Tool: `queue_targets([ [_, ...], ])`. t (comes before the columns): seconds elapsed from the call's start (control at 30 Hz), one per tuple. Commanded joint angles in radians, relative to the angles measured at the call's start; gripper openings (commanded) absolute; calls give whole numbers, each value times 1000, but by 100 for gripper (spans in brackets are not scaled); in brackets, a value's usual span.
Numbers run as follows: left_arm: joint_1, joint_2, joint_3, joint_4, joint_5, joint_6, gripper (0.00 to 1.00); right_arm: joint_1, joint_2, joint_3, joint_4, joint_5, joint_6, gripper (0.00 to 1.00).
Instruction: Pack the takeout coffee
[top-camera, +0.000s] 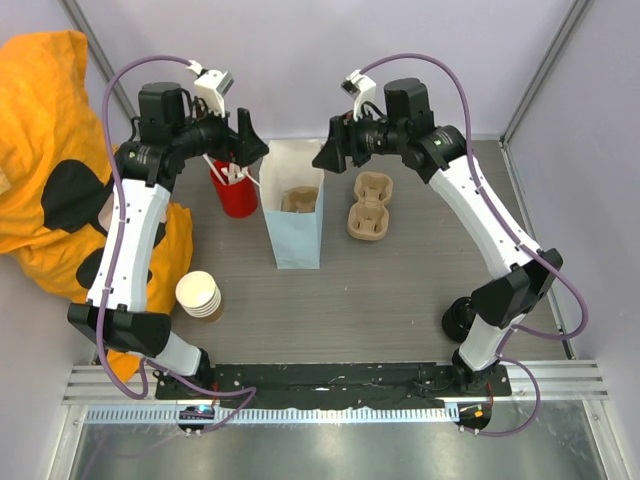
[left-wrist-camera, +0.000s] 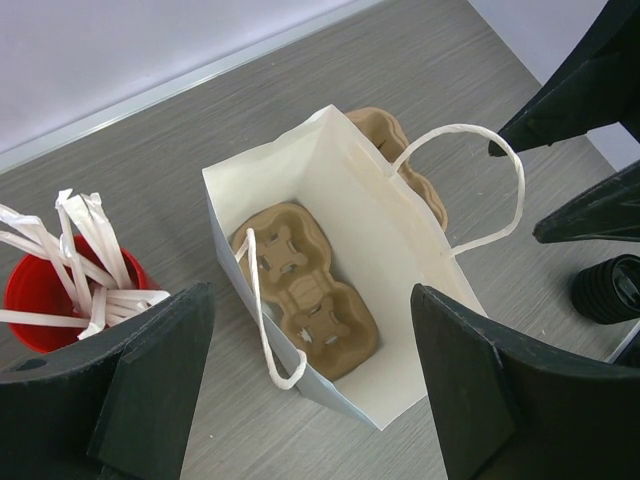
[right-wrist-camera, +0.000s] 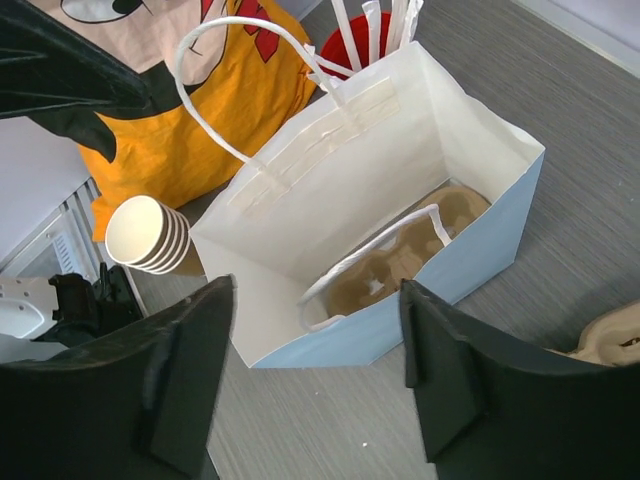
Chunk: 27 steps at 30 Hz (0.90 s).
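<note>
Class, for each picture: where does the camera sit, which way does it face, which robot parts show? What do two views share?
Top external: above, behind the bases, looking down at both arms, left gripper and right gripper flanking the pale blue paper bag.
Left wrist: on the left arm, facing down into the bag; own fingers show.
Right wrist: likewise from the right arm; own fingers show.
Shared: both wrist views show the brown pulp cup carrier inside.

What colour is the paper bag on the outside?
Pale blue; the paper bag shows best in the top external view.
</note>
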Motion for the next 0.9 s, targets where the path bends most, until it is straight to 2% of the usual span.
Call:
queue_targets([
  [0.0,-1,-17,39,12,17,-6,84,11,-50,90,-49,1,-93,77],
  [0.17,-3,-17,42,9,21,-5,85,11,-57,139,-141,44,-231,87],
  [0.37,-1,-18,48,3,26,-2,86,11,-79,185,-215,126,-395,93],
  [0.7,-1,-29,66,-19,17,23,98,11,-77,223,-239,164,-476,94],
  [0.87,-3,-34,86,-34,3,35,100,11,-67,257,-221,192,-482,94],
])
